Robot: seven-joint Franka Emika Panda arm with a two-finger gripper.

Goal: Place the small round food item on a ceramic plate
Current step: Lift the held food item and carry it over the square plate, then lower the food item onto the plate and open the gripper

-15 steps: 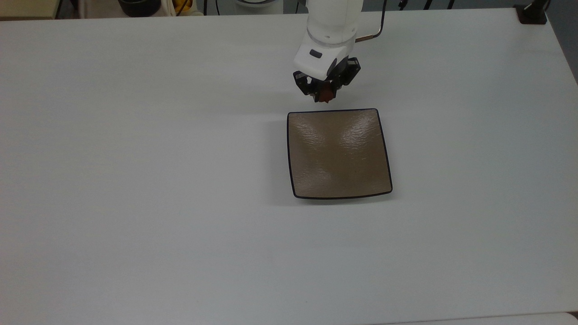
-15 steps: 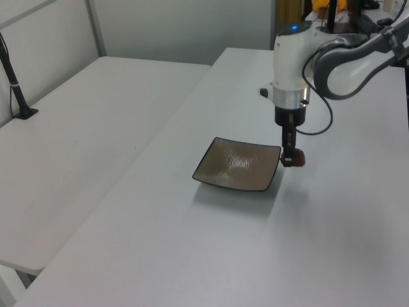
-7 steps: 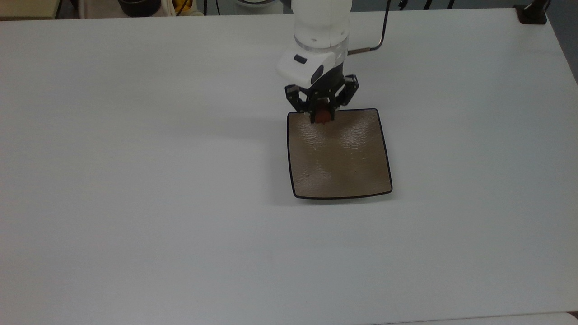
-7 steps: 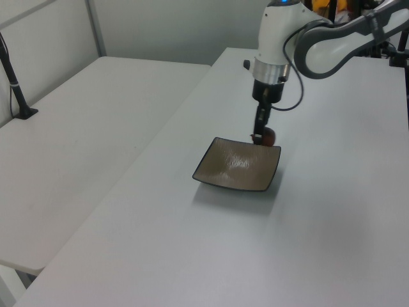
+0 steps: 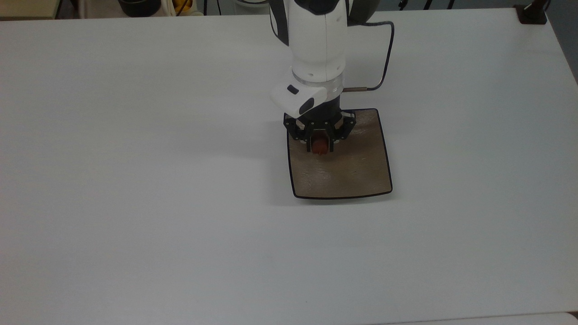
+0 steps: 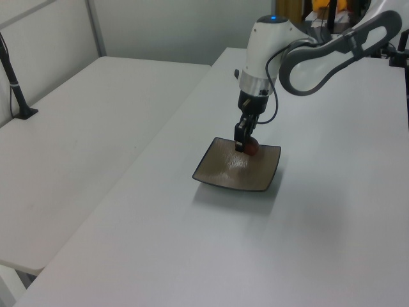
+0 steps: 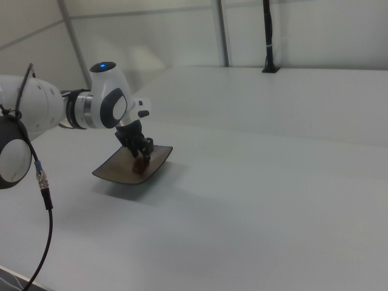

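Note:
The square tan-brown ceramic plate lies on the white table. Over its far half hangs my gripper, opening around the small reddish-brown food item. In the top view the item sits between the black fingers, above the plate's upper left part. The arm and gripper body hide the plate's far edge in the top view. In the right view the item is hard to make out behind the fingers.
The white table spreads wide around the plate. A black cable loops from the arm's wrist. A second white table stands on the left view's left with a black post. Dark objects sit past the table's far edge.
My gripper has carried the food item from beyond the plate's far edge to over the plate's surface, moving toward the top view's bottom.

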